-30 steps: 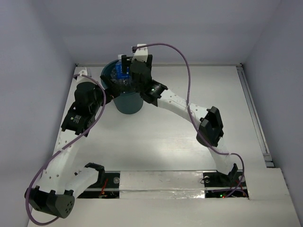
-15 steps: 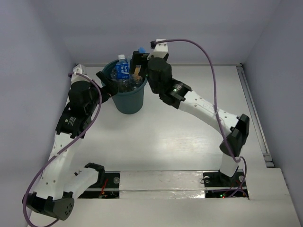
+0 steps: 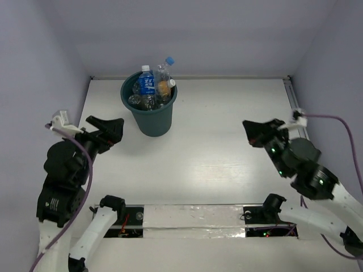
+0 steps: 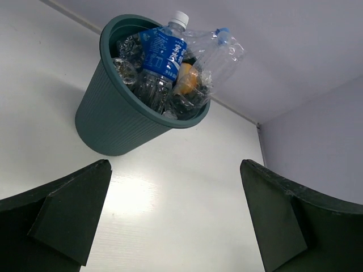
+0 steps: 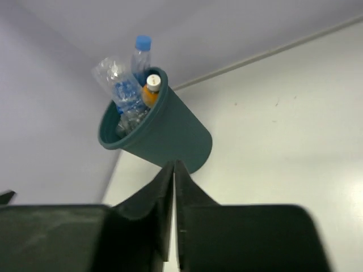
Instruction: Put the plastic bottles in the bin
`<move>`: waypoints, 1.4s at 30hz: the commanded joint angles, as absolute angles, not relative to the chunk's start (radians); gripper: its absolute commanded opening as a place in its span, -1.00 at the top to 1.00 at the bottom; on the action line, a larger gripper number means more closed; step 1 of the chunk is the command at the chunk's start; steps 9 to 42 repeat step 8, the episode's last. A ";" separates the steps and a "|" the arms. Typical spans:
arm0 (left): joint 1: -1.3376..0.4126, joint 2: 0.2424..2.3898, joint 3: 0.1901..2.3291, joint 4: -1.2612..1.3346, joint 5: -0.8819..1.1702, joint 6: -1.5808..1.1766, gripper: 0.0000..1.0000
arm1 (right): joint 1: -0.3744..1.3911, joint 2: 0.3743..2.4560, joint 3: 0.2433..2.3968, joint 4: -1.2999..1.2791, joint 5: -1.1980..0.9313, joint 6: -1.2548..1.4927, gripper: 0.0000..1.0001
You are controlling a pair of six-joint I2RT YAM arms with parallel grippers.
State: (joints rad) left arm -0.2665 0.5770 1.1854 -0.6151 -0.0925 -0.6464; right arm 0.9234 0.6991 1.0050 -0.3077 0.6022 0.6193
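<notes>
Setting: a white worktop boxed in by pale lilac walls.
Bin: the dark teal bin stands upright at the far left of the worktop, close to the back wall.
Plastic bottles: every one in view sits inside the bin, heaped up to the rim and above it.
Blue-labelled bottle: upright, with a white cap, rising above the rim.
Clear bottle: blue cap, leaning out past the far rim.
Orange bottle: white cap, wedged just beside the blue-labelled one.
Crumpled clear bottles: lower in the heap; I cannot tell how many.
Left tool: fingers spread wide, empty, on the near-left side of the bin, not touching it.
Right tool: fingers pressed together with nothing between them, at the right of the worktop, well apart from the bin.
</notes>
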 commanded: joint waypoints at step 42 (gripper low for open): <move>-0.259 0.509 1.060 -0.706 -0.069 -0.701 -0.98 | 0.925 0.483 0.868 -0.592 0.606 0.839 -0.84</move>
